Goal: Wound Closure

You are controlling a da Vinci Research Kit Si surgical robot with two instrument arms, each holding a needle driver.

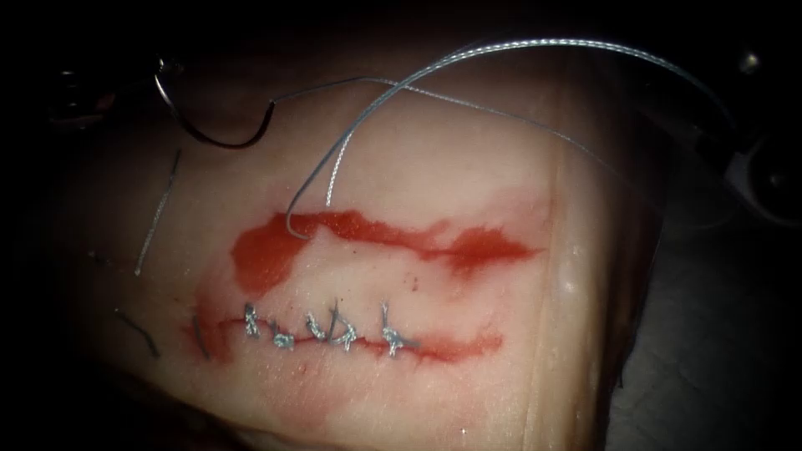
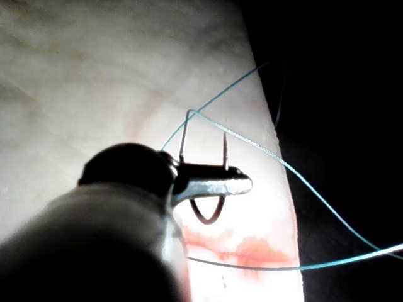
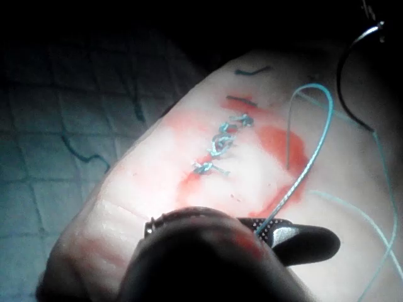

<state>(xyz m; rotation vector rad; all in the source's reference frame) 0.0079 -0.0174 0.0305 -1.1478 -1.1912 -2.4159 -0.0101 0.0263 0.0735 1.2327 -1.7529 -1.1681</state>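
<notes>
Tissue [image 1: 418,167] lies pale on the bench, and at the 3 o'clock side of the endoscope view a dark surface [image 1: 718,351] with a grid pattern is beside it. Two red bands of fluid [image 1: 351,230] cross the tissue. The lower band follows the cut [image 1: 434,344], which carries a row of grey stitches [image 1: 334,330]. Short cut ends of thread [image 1: 159,213] lie toward 9 o'clock from the stitches.

The curved needle [image 1: 209,134] hangs at about 10 o'clock from the stitches, above the tissue and not in it. The left tool [image 2: 214,184] has its jaws closed on the needle near its pointed end, well away from the cut. From the needle's other end the thread [image 1: 468,52] runs toward 3 o'clock and makes a big loop; its free end touches the upper red band. The right tool [image 3: 296,242] has its jaws closed on the thread, seen in the right wrist view.
</notes>
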